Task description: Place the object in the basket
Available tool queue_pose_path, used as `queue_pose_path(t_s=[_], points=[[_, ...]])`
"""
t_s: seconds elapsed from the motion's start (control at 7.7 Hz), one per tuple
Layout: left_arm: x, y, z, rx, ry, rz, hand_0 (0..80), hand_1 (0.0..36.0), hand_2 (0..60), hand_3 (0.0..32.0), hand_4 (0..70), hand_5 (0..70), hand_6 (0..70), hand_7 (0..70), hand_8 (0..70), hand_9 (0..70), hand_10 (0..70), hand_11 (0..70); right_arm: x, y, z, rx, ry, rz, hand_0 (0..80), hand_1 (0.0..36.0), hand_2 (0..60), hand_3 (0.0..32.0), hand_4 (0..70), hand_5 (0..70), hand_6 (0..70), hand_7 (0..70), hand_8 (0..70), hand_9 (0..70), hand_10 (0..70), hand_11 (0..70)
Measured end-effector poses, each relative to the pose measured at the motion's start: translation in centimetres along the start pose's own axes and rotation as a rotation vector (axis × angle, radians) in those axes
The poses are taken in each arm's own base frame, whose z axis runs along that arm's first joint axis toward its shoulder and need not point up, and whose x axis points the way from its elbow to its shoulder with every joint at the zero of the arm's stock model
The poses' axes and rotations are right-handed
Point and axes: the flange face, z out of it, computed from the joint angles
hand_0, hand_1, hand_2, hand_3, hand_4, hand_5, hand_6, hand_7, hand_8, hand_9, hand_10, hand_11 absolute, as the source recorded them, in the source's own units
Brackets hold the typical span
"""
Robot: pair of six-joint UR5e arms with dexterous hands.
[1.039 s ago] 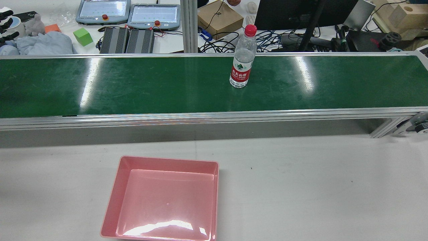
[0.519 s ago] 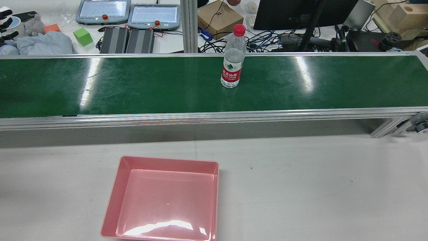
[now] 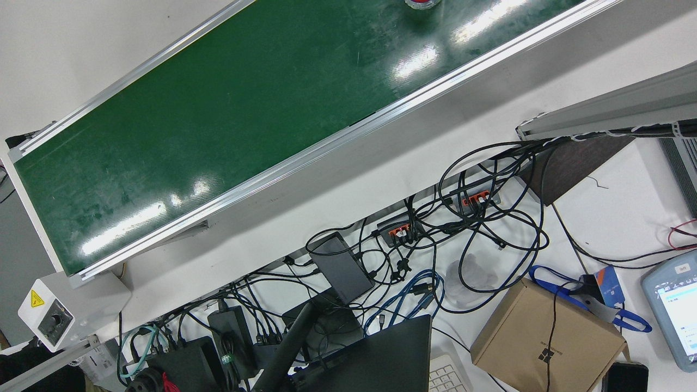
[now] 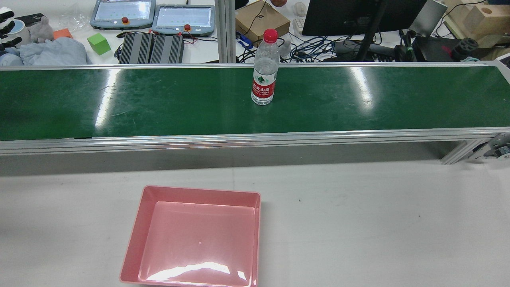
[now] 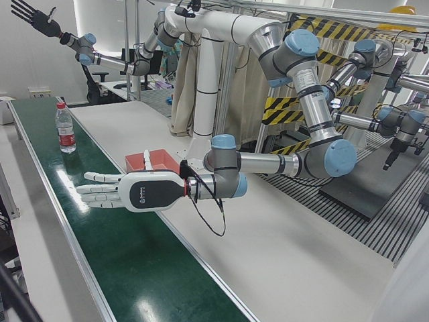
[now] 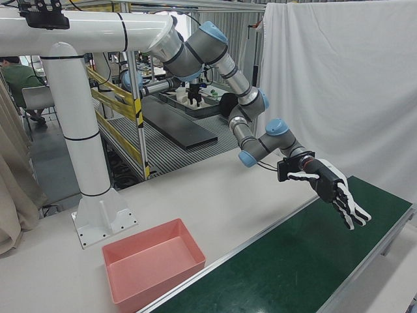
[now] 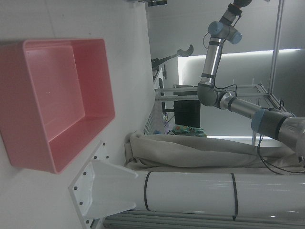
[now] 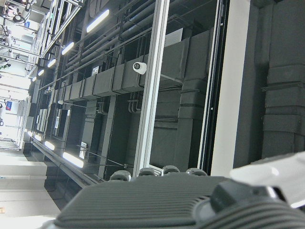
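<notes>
- Water bottle [image 4: 263,67] upright on green belt [image 4: 159,103], one o'clock from pink basket [image 4: 135,235] (rear view).
- Left hand [image 5: 131,191] — fingers spread, holding nothing — over belt.
- Right hand [image 4: 498,145]: open, holding nothing.

Bottle [image 4: 263,71] upright on belt [image 4: 159,103] about midway across, basket [image 4: 195,237] on bench [image 4: 378,223] before belt, w/ left hand [image 5: 127,191] & right hand [image 6: 339,192] over belt, well apart.

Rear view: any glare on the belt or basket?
Rear view: two bright streaks of lamp glare cross the green belt, clear of the bottle; a white glare patch sits on the pink basket floor near its front wall. Front view: similar glare patches on the belt.
</notes>
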Motion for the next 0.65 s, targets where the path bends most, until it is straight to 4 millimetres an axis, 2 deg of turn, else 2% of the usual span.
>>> queue_pose_path(t_s=[0.65], points=[[-0.34,0.31,0.17,-0.007,-0.005,0.0,49.0,7.8,0.0,0.0,11.6,15.3,2.7,1.5,3.0,2.8,6.0,9.9,-0.02,-0.01,-0.01,0.0,0.0,0.0,0.0,0.0,0.0,0.0,0.0,0.0,0.0,0.0,0.0,0.0,0.0,0.0]])
